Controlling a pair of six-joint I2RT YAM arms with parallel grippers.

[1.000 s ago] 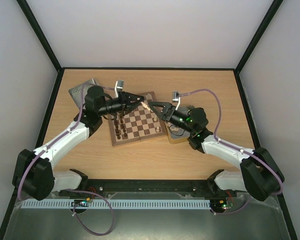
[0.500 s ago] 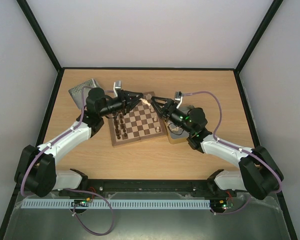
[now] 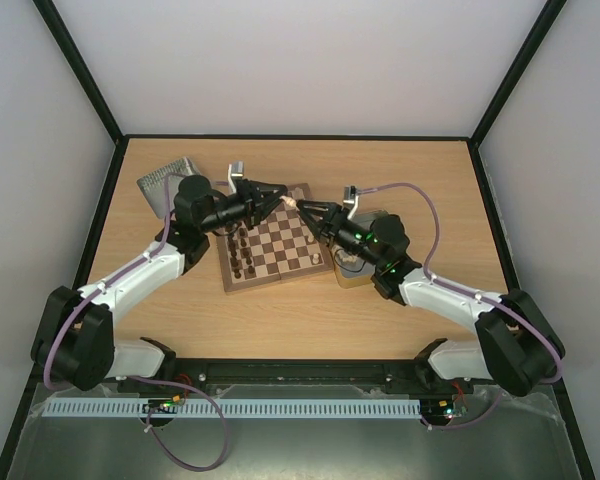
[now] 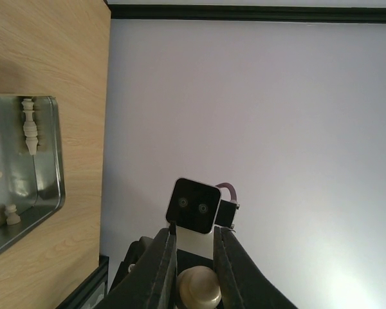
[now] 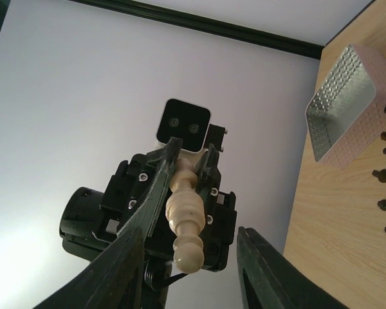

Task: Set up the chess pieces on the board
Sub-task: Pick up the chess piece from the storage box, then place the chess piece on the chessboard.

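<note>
A cream chess piece (image 3: 290, 202) hangs in the air over the far edge of the board (image 3: 280, 262), held between the two arms. My left gripper (image 3: 280, 200) is shut on its base end (image 4: 199, 290). In the right wrist view the piece (image 5: 185, 215) points head first at the camera, pinched by the left gripper (image 5: 192, 147). My right gripper (image 5: 192, 235) is open, with one finger on either side of the piece's head and a gap on each side. In the top view the right gripper (image 3: 305, 208) meets the left one tip to tip.
Dark pieces (image 3: 242, 255) stand along the board's left columns, and a few cream ones (image 3: 315, 258) on its right side. A textured tin lid (image 3: 168, 178) lies at the back left. A shiny tin (image 4: 26, 167) holding cream pieces sits right of the board, under my right arm.
My right gripper has moved up and left to the piece held by the left gripper, and its jaws have narrowed around the piece's head. The left arm has barely shifted.
</note>
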